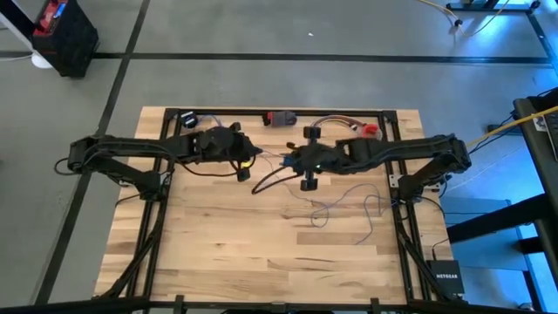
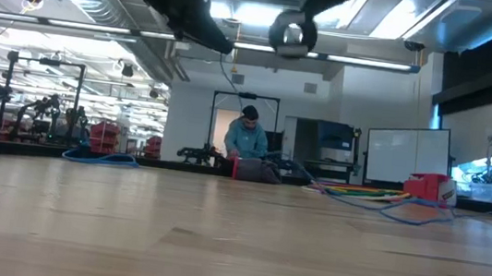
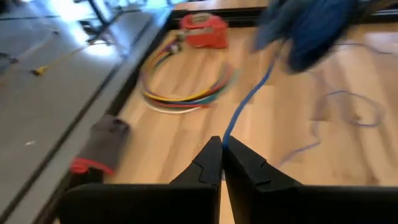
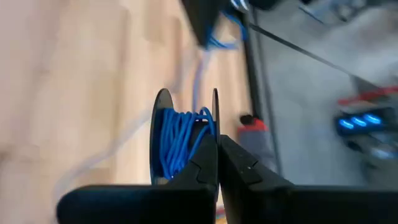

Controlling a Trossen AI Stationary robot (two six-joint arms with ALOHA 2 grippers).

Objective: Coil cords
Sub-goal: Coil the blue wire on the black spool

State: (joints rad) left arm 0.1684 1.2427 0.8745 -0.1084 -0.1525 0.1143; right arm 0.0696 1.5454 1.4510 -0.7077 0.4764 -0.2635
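The cord is a thin blue-lilac wire. Part of it is wound on a black two-flanged spool (image 4: 183, 140), which is raised above mid-table (image 1: 309, 157). The rest lies in loose squiggles on the table (image 1: 349, 202). I can make out its black disc end. My right gripper (image 4: 217, 142) is shut on the spool. My left gripper (image 3: 222, 142) is just to the spool's left in the high view (image 1: 260, 162) and is shut on the wire. In the low view both grippers are high above the table, and the spool's round flange (image 2: 292, 32) shows there. My left gripper pinches a single strand of the wire (image 3: 227, 132) between its two fingertips. The strand runs on, clear of the table, to the spool (image 3: 311, 28). My right gripper has its fingers closed at the rim of one spool flange (image 4: 214, 127), beside the wound wire. The fingers hide the exact spot. It comes down at a slant from the table's right and holds the spool clear of the table, with the axle lying across the fingers.
Along the far edge lie a coil of coloured wires (image 3: 186, 93), a red object (image 1: 370, 131), a grey and red object (image 1: 281, 119) and a small black item (image 1: 186, 119). A dark cable (image 1: 266, 179) hangs below the grippers. A person (image 2: 248, 138) stands beyond the table.
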